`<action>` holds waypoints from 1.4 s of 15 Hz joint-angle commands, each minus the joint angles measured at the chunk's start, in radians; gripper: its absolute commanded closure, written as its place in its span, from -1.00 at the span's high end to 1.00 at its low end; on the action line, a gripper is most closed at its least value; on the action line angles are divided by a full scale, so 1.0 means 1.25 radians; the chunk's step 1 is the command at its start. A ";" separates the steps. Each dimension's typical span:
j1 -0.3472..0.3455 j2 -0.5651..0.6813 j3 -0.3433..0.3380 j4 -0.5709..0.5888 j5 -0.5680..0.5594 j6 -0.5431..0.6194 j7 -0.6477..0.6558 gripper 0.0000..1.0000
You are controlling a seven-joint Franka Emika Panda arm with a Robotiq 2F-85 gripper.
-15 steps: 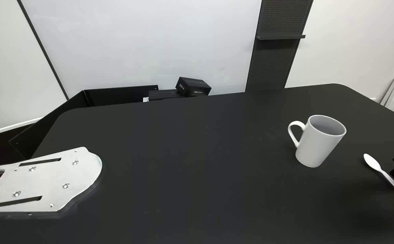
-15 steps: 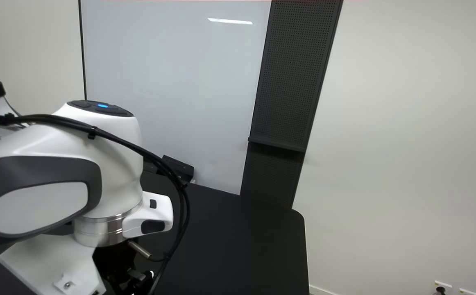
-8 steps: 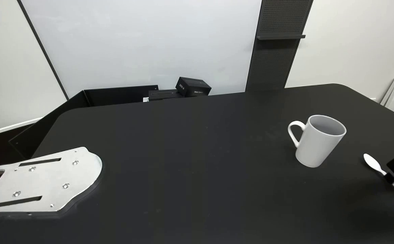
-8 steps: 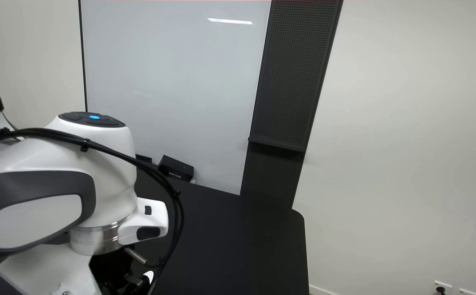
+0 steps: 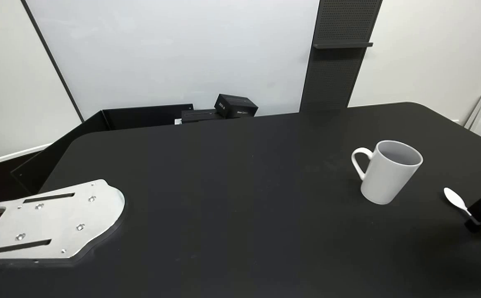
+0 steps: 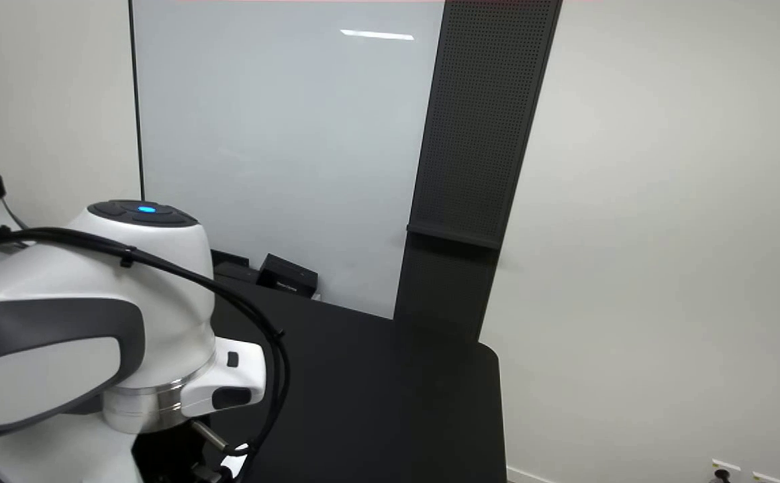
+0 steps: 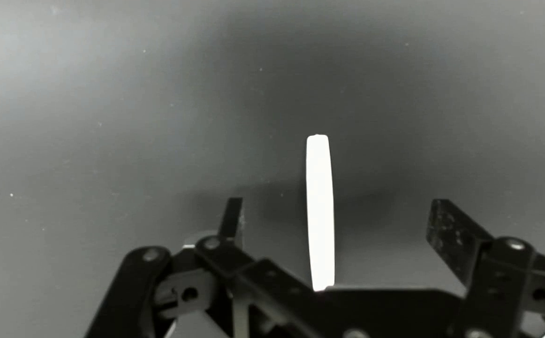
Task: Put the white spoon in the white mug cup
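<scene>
Fingers (image 7: 455, 234) apart at wrist-view eight and four o'clock flank the white spoon (image 7: 320, 211), likely light, slick, best pinched mid-handle.

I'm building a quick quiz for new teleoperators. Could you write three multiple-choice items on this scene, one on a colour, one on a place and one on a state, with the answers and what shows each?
1. What colour is the mug?
A) Red
B) White
C) Blue

2. Where is the spoon?
A) In the mug
B) On the metal plate
C) On the table

3. How does the gripper stand?
A) Open
B) Shut on the spoon
C) Shut on the mug

Answers:
1 B: its body shows plain white in an exterior view.
2 C: that same view shows it lying on the dark tabletop, outside the mug.
3 A: in the wrist view the fingers stand wide apart, with a gap on each side of the spoon's handle.
</scene>
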 commanded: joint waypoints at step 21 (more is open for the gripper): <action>-0.076 0.028 0.069 0.005 0.043 0.043 -0.001 -0.92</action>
